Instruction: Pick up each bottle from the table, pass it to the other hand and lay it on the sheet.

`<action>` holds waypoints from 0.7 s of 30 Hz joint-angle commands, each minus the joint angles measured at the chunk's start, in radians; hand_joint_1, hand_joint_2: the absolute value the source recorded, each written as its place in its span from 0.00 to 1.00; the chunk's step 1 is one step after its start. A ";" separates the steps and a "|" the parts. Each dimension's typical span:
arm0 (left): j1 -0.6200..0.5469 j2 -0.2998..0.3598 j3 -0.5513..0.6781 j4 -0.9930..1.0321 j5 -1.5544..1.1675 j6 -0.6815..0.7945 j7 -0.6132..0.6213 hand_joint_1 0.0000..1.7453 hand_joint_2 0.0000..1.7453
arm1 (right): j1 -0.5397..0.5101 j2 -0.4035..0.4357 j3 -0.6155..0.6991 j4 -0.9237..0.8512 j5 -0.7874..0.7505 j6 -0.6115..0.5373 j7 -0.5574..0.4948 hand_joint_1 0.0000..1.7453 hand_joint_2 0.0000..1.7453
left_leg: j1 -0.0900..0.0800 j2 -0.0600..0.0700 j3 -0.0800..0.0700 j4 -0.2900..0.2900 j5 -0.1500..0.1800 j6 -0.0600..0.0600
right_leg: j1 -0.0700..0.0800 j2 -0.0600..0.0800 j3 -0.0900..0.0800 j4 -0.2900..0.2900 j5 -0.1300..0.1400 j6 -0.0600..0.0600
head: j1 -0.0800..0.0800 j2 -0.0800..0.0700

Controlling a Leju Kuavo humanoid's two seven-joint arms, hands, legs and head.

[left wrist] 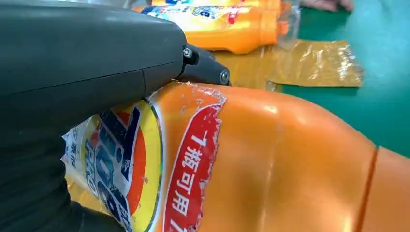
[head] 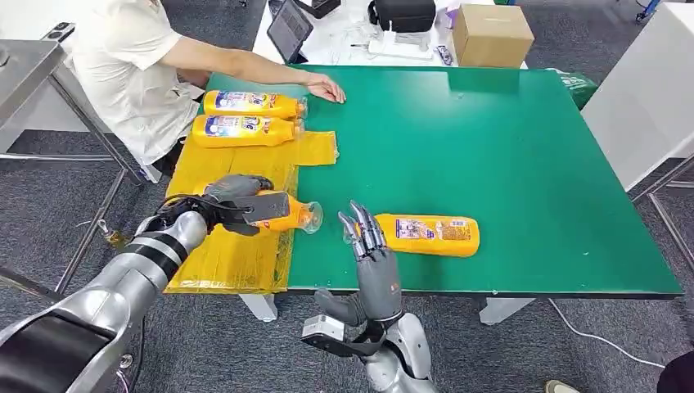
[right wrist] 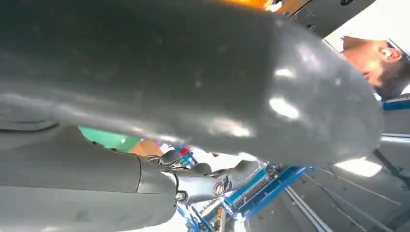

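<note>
Bottles were what you had to move, and your left hand (head: 237, 201) held one orange bottle (head: 296, 216) on its side, fingers wrapped over its middle. That bottle lay over the near part of the yellow sheet (head: 245, 254), with its clear cap poking past the sheet's edge over the green table (head: 507, 164). In the left wrist view you could see the same bottle (left wrist: 270, 164) very close, with its red, blue and yellow label, and the dark hand (left wrist: 87, 63) pressed over the top of it.

Two more orange bottles (head: 245, 117) lay side by side on the far part of the sheet, touching each other, caps pointing toward the middle of the table. One last bottle (head: 430, 235) lay on its side on the bare green table, off the sheet, near the front edge.

Your right hand (head: 372, 258) stood up just beside that last bottle, at its cap end. Its fingers were straight and apart, and it held nothing.

A person in a pale shirt (head: 131, 65) sat at the far left corner and rested a hand (head: 326, 88) flat on the table near the two far bottles. A brown box (head: 491, 34) sat behind the table.
</note>
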 commanded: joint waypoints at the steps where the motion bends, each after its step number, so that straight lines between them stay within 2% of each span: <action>1: -0.076 -0.001 -0.065 0.135 0.002 0.003 0.054 0.83 1.00 | -0.029 -0.014 0.015 0.117 -0.047 0.004 -0.002 0.00 0.00 | 0.001 0.001 0.006 0.000 -0.002 0.002 | 0.001 -0.001 0.006 -0.001 -0.002 -0.003 | 0.000 0.000; 2: -0.071 -0.001 -0.067 0.138 0.003 0.006 0.057 0.81 1.00 | -0.031 -0.014 0.015 0.124 -0.054 0.004 -0.002 0.00 0.00 | 0.000 0.001 0.003 -0.001 -0.001 0.001 | 0.001 0.000 0.003 -0.001 -0.001 -0.002 | 0.000 0.000; 4: -0.055 0.000 -0.062 0.145 0.014 0.015 0.068 0.73 1.00 | -0.037 -0.017 0.016 0.140 -0.063 0.004 -0.002 0.00 0.00 | 0.001 0.001 0.008 -0.001 -0.003 0.002 | 0.002 -0.001 0.008 -0.002 -0.002 -0.004 | 0.000 0.000; 5: -0.050 0.001 -0.060 0.146 0.017 0.020 0.071 0.52 1.00 | -0.038 -0.019 0.018 0.143 -0.069 0.004 -0.002 0.00 0.00 | 0.000 0.002 0.007 -0.001 -0.002 0.002 | 0.001 0.000 0.007 -0.002 -0.002 -0.003 | 0.000 0.000; 8: -0.040 0.004 -0.056 0.150 0.027 0.019 0.077 0.23 1.00 | -0.038 -0.020 0.018 0.142 -0.062 0.004 -0.002 0.00 0.00 | 0.000 0.001 0.004 -0.001 -0.001 0.001 | 0.001 0.000 0.004 -0.001 -0.001 -0.002 | 0.000 0.000; 9: -0.040 0.003 -0.062 0.153 0.022 0.017 0.084 0.07 1.00 | -0.036 -0.018 0.014 0.140 -0.053 0.004 -0.002 0.00 0.00 | 0.000 0.002 0.006 -0.001 -0.002 0.002 | 0.001 0.000 0.006 -0.002 -0.001 -0.003 | 0.000 0.000; 11: -0.041 -0.002 -0.086 0.153 0.004 0.005 0.086 0.02 1.00 | -0.038 -0.017 0.017 0.149 -0.060 0.004 -0.002 0.00 0.00 | 0.000 0.002 0.008 -0.001 -0.003 0.002 | 0.001 0.000 0.009 -0.002 -0.002 -0.003 | 0.000 0.000; 12: -0.039 -0.005 -0.089 0.151 0.005 0.002 0.083 0.02 1.00 | -0.039 -0.019 0.019 0.150 -0.059 0.004 -0.002 0.00 0.00 | 0.000 0.001 0.004 -0.001 -0.001 0.001 | 0.001 0.000 0.005 -0.001 -0.001 -0.002 | 0.000 0.000; 18: -0.036 -0.007 -0.086 0.151 0.015 -0.010 0.079 0.00 1.00 | -0.039 -0.020 0.022 0.153 -0.059 0.004 -0.002 0.00 0.00 | 0.000 0.001 0.003 -0.001 -0.001 0.001 | 0.001 0.000 0.004 -0.001 -0.001 -0.002 | 0.000 0.000; 20: -0.033 -0.009 -0.088 0.150 0.017 -0.011 0.080 0.00 1.00 | -0.041 -0.019 0.018 0.159 -0.058 0.004 -0.002 0.00 0.00 | 0.000 0.001 0.004 -0.001 -0.001 0.001 | 0.001 0.000 0.004 -0.001 -0.001 -0.002 | 0.000 0.000; 21: -0.033 -0.009 -0.088 0.150 0.017 -0.011 0.080 0.00 1.00 | -0.041 -0.019 0.018 0.159 -0.058 0.004 -0.002 0.00 0.00 | 0.001 0.002 0.010 -0.001 -0.003 0.003 | 0.002 -0.001 0.010 -0.002 -0.003 -0.004 | 0.000 0.000</action>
